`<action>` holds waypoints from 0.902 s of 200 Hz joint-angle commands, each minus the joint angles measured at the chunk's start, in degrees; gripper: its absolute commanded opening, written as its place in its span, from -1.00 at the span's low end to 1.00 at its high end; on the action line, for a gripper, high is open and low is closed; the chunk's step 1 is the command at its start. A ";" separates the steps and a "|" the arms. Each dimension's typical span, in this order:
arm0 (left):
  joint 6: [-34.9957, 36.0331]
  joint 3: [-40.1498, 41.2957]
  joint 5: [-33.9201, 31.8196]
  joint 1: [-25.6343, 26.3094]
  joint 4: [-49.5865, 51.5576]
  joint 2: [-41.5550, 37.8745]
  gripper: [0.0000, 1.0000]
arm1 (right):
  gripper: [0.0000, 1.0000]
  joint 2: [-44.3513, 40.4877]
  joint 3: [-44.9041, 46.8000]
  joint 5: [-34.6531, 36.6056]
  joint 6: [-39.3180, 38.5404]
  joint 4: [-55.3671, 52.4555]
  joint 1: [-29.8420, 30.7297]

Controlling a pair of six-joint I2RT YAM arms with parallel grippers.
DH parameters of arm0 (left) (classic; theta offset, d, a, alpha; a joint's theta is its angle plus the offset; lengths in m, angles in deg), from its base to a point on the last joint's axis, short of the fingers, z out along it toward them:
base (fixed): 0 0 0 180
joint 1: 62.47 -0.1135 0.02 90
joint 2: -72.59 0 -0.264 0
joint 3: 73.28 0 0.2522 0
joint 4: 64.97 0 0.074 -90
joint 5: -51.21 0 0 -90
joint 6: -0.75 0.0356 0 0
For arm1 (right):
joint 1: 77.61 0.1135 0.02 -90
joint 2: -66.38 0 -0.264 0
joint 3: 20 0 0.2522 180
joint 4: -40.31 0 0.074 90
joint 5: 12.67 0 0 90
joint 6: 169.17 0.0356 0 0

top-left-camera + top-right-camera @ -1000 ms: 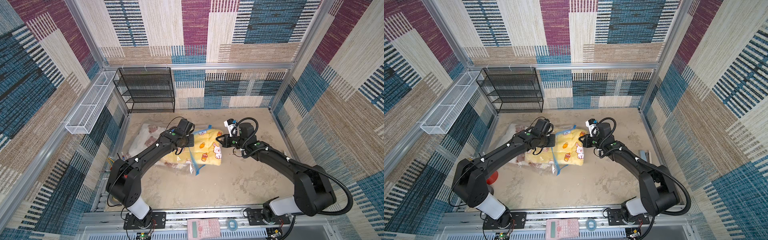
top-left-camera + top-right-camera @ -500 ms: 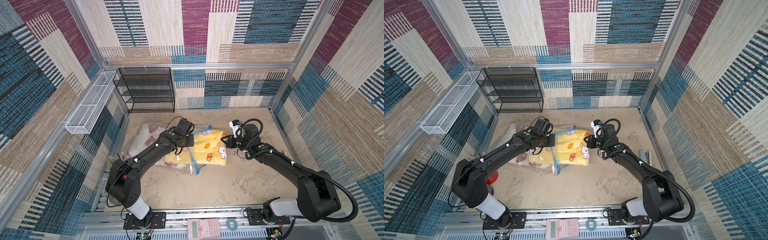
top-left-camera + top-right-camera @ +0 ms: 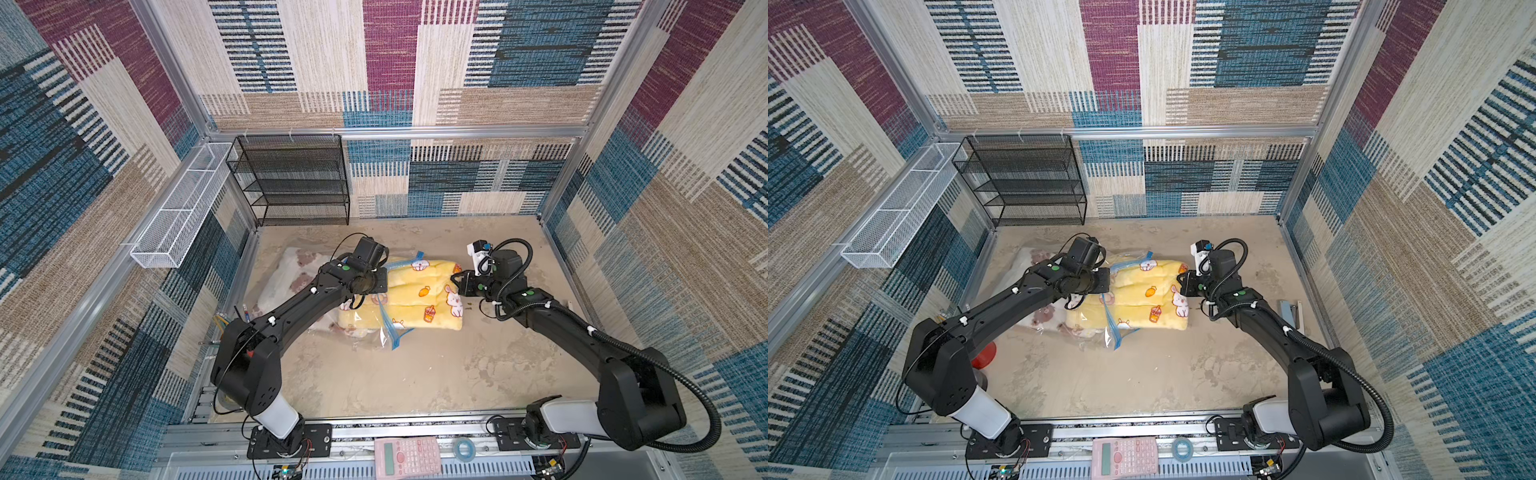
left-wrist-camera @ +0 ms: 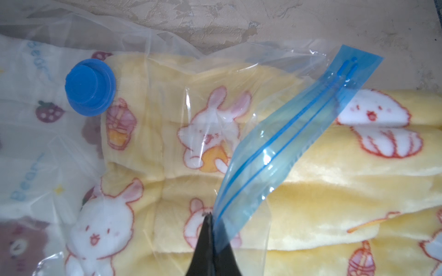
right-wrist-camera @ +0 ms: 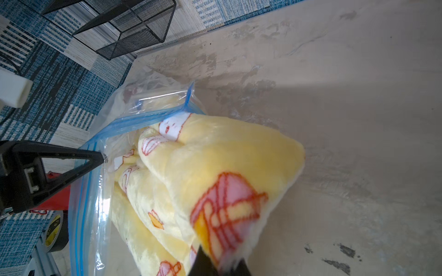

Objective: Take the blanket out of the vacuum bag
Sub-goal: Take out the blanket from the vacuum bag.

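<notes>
The yellow bunny-print blanket (image 3: 419,299) (image 3: 1142,303) lies folded on the floor, its right part outside the vacuum bag (image 3: 370,336) and its left part still under the clear plastic. My left gripper (image 4: 209,216) is shut on the bag's mouth by the blue zip strip (image 4: 287,143); it also shows in the right wrist view (image 5: 102,157). The round blue valve cap (image 4: 89,87) sits on the bag. My right gripper (image 5: 220,265) (image 3: 456,280) is shut on the blanket's right corner (image 5: 227,208), holding it off the floor.
A white bear-print cloth (image 3: 291,270) lies in the bag's left end. A black wire rack (image 3: 297,178) stands at the back wall and a white wire basket (image 3: 178,208) hangs on the left wall. A pink calculator (image 3: 405,455) and tape roll (image 3: 463,449) lie on the front rail.
My right gripper has pulled the blanket's corner to the right, drawing more of it out of the bag. The left gripper has kept its hold in place.
</notes>
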 commanded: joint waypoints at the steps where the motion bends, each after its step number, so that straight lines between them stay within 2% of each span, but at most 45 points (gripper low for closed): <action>1: 0.51 -0.28 -1.39 -0.15 0.80 -0.27 -1.00 | -1.00 -0.68 0.54 3.44 -0.79 -0.04 -0.77; 55: 0.63 -0.33 -1.25 -0.17 0.82 -0.29 -1.00 | -1.00 -0.29 0.95 4.77 -0.69 -0.96 -2.26; 180: 0.62 -0.29 -1.23 -0.15 0.79 -0.38 -1.00 | -1.00 3.30 -0.45 12.57 -1.75 -3.32 -3.74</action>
